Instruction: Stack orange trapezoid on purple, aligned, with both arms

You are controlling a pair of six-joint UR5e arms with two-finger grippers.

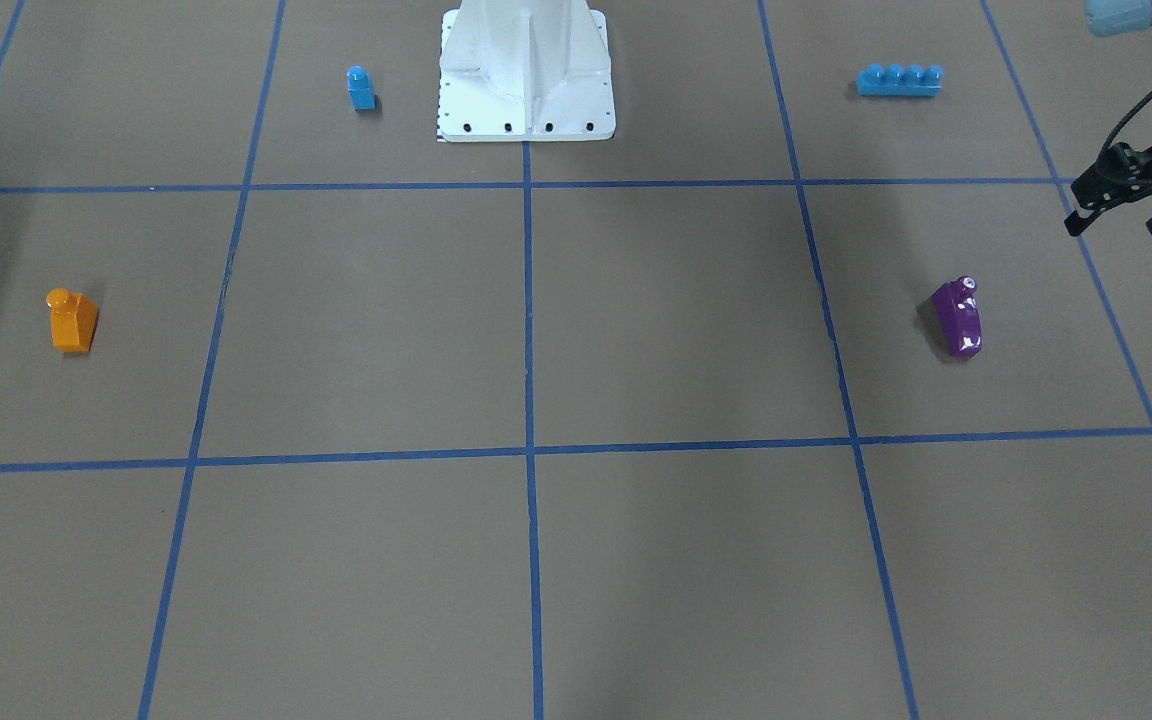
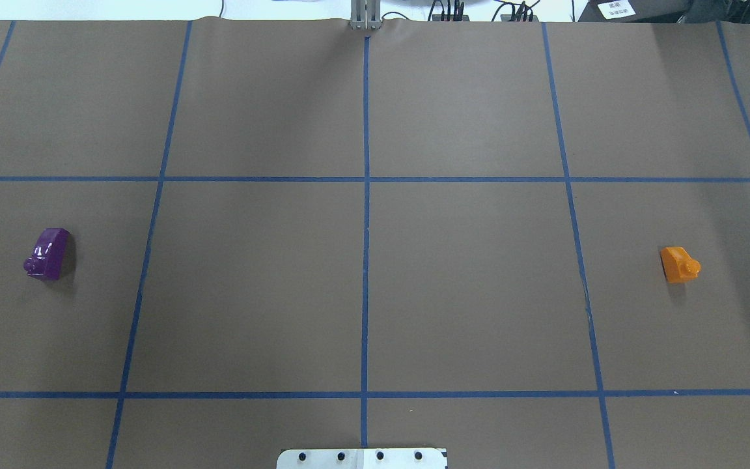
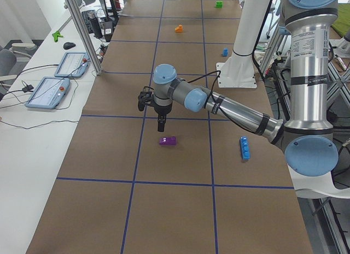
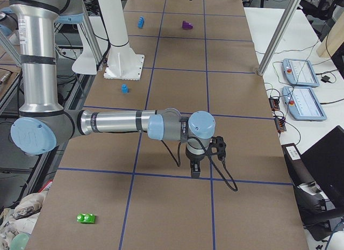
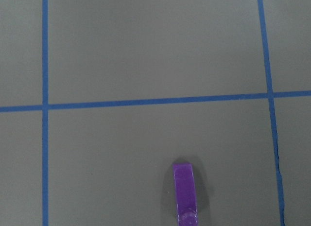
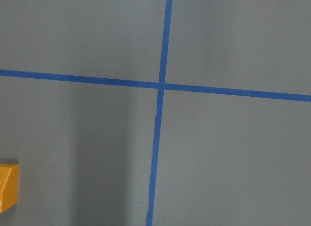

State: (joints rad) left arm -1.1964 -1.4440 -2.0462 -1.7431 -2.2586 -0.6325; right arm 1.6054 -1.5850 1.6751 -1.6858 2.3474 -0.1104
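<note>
With both grippers open, the left end effector (image 3: 162, 125) should centre over the purple brick (image 1: 958, 320), the right end effector (image 4: 195, 172) over the orange trapezoid (image 1: 71, 322).

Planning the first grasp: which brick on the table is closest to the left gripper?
The purple brick: the left gripper hangs close by it, while the long blue brick and the orange trapezoid lie farther off.
</note>
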